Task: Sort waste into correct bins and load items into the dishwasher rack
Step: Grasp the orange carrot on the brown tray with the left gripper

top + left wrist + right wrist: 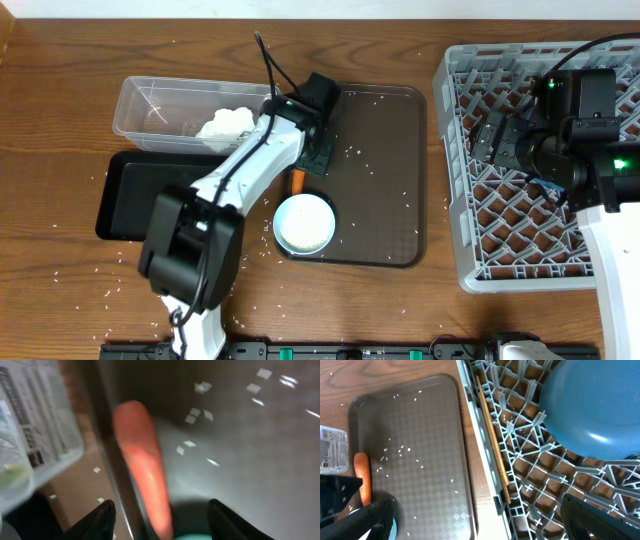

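Your left claw (160, 507) hangs part-open astride the carrot (140, 455), which lies along the brown tray (390, 200) by its left rim, lined up to pinch across it. Your right claw (477, 505) gapes wide and empty over the rack (520, 475), beside the blue plate (595, 405).

Serving tray (385, 180) mid-tabletop (60, 100). Rack (500, 255) just beside serving tray's right edge; plate (595, 405) in rack. Tub (150, 105) at serving tray's rear-left corner; tissue (228, 123) in tub. Shallow tray (125, 190) left of serving tray, before tub. Bowl (304, 222) on serving tray's front-left corner. Carrot (298, 181) on its left edge, just behind bowl. Rice grains (360, 150) scattered on serving tray and on tabletop left of it.
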`<action>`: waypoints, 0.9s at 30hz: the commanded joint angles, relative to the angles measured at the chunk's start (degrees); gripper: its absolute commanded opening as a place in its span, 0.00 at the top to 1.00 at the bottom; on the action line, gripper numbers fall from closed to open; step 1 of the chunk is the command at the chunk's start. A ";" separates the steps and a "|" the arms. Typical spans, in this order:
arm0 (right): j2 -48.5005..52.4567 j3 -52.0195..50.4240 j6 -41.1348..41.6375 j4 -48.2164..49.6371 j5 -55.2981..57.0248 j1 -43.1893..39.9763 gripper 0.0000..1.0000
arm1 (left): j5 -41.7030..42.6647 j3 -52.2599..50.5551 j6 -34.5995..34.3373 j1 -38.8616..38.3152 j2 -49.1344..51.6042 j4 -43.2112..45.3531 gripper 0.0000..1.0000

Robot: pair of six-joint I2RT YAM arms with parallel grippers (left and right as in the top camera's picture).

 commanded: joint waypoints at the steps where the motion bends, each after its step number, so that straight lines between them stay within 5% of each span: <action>1: -0.31 0.39 0.57 -0.15 -0.44 -0.79 0.01 | -4.55 -0.31 -2.99 0.31 3.19 1.11 0.41; 11: -0.31 0.39 0.55 0.02 -0.42 -0.79 0.01 | 1.92 -0.31 -3.02 0.24 7.78 3.26 0.43; 18: -0.31 0.39 0.55 0.02 -0.42 -0.79 0.01 | 10.82 -0.31 -2.99 0.20 7.76 5.55 0.61; 27: -0.31 0.39 0.55 -0.02 -0.42 -0.79 0.01 | 10.91 -0.31 -2.75 0.20 7.74 6.95 0.75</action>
